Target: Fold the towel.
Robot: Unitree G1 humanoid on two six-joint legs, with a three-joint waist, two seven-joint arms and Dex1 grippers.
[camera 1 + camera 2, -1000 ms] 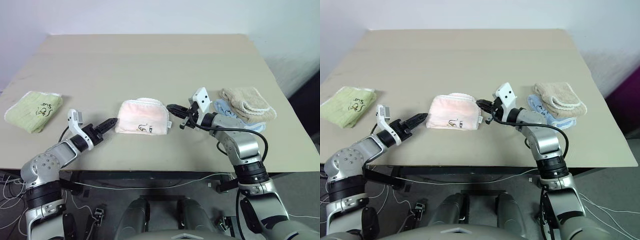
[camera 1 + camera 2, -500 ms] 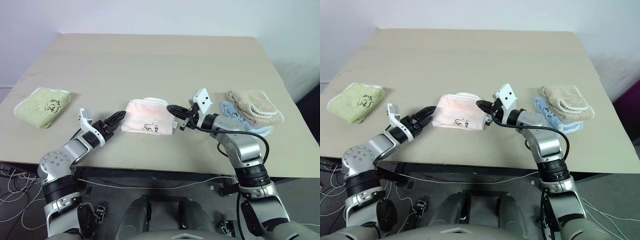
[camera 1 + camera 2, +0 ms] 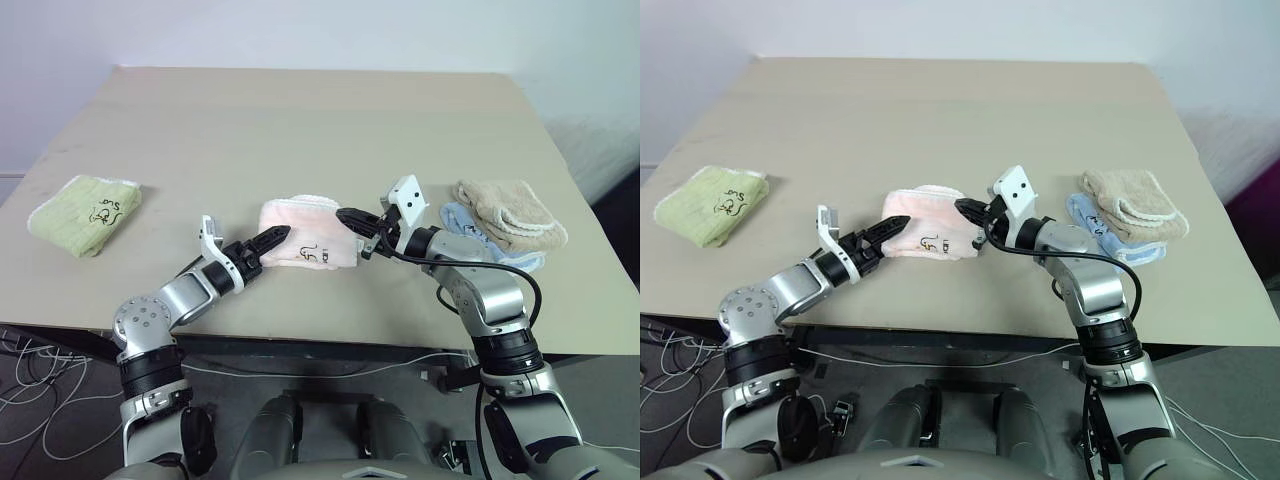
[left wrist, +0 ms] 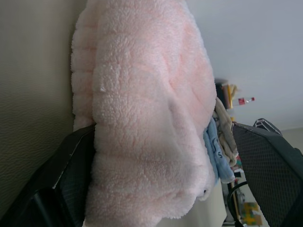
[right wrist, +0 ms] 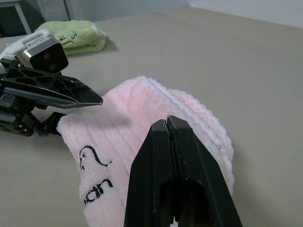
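Since a second ago my left gripper [image 3: 272, 238] has swung in from the left side of the table [image 3: 300, 120] and now straddles the left end of the towel [image 3: 310, 240]; the towel has bunched narrower between my two grippers. My right gripper [image 3: 347, 217] has kept its place. The left one stands wide open, one finger [image 4: 61, 175] on each side of the pink pile, not clamped. The right one is fully closed, tips against the towel's right end; whether cloth is pinched I cannot tell. The towel lies folded, near the table's front edge, between the green towel [image 3: 85, 212] and the beige towel [image 3: 510, 212] lying on the blue towel [image 3: 470, 230].
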